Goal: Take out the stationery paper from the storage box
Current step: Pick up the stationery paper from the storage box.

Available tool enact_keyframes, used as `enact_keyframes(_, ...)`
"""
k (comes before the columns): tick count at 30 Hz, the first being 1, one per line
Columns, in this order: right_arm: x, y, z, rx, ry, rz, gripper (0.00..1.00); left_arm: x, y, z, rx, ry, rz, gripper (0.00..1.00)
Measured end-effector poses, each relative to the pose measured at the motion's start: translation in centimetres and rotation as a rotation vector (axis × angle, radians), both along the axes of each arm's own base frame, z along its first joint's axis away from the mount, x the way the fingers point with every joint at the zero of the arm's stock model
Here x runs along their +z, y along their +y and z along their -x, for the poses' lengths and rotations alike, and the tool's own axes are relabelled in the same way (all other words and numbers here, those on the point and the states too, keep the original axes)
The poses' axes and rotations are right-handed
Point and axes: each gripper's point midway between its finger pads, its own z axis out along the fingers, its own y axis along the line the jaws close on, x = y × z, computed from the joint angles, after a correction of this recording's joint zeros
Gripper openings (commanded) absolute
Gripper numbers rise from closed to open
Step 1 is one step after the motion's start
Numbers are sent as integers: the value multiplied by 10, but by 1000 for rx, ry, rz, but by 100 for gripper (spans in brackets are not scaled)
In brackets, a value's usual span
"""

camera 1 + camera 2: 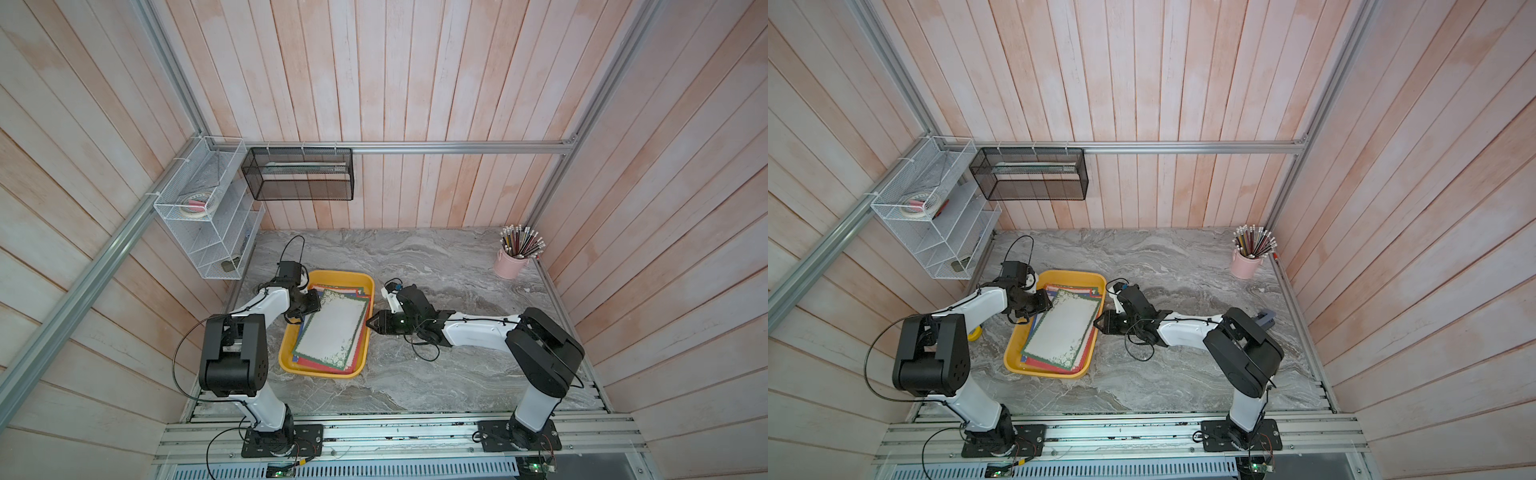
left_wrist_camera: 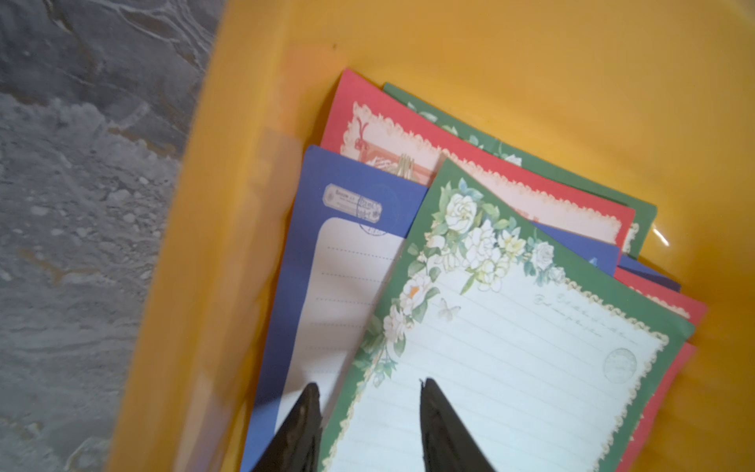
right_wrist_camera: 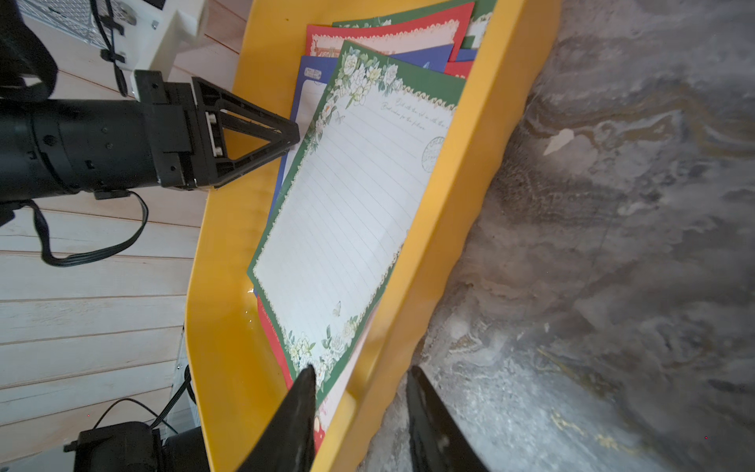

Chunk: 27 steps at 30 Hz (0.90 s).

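Left wrist view | storage box (image 2: 531, 81) holds fanned stationery paper (image 2: 510, 367) | left pincer (image 2: 367, 384) spread | right pincer (image 3: 359, 370) spread, astride its wall

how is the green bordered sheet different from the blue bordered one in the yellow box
The green-bordered sheet lies on top, its face showing; the blue-bordered sheet sits beneath it, largely covered. The green-bordered sheet has white flowers at its corner; the blue-bordered sheet has a plain border with a small label. Both are pale-centred, lined, and inside the storage box.
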Motion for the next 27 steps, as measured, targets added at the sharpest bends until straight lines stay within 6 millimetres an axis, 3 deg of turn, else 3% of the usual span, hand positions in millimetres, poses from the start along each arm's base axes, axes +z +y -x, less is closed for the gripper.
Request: enact_keyframes(27,-6,7,6,13,16,-7,39,-10,-4,4,-25,41,-36,43)
